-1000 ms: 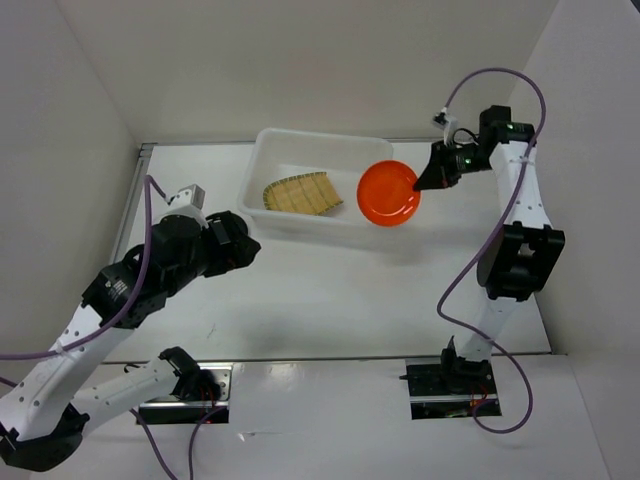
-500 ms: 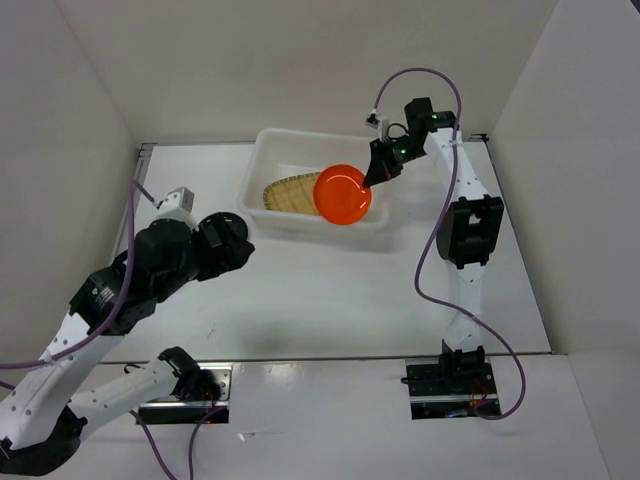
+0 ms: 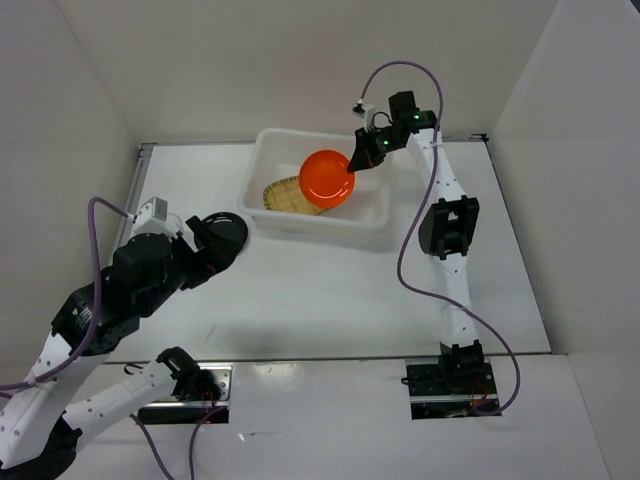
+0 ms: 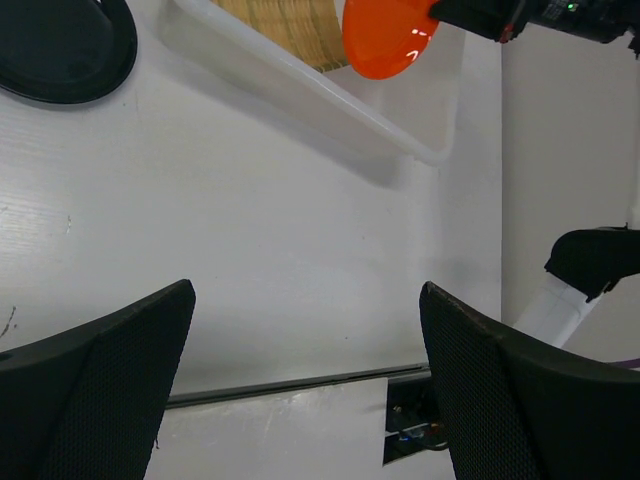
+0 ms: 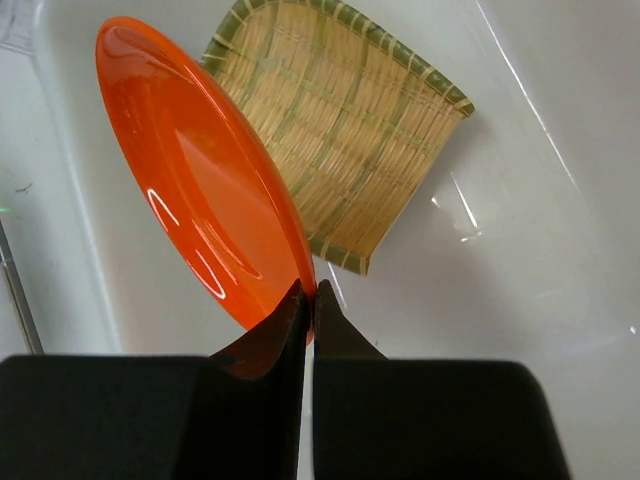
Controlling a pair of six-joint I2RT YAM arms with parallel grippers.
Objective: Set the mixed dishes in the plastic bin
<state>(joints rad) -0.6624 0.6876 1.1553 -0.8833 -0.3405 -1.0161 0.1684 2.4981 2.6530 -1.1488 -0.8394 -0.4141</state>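
The bamboo tray already lies flat on the floor of the plastic bin, which sits in the upper middle of the overhead view, so that dish is done.

The orange plate is in transit. The right gripper pinches it by the rim, jaws closed tight on the edge. The plate hangs tilted above the bin's interior, partly over the tray and not resting on anything. We judge this dish nearly placed: it needs only lowering and letting go.

The black plate is on the table at the left of the overhead view, outside the bin and just off its left end. It has not been picked up. The left gripper is spread wide with nothing between its fingers, and in its own camera the black plate sits in the upper left corner, apart from the fingers.

We cannot make out any clear cups with confidence in these views. So, by our count, one dish is in, one is about to go in, and at least the black plate is left.
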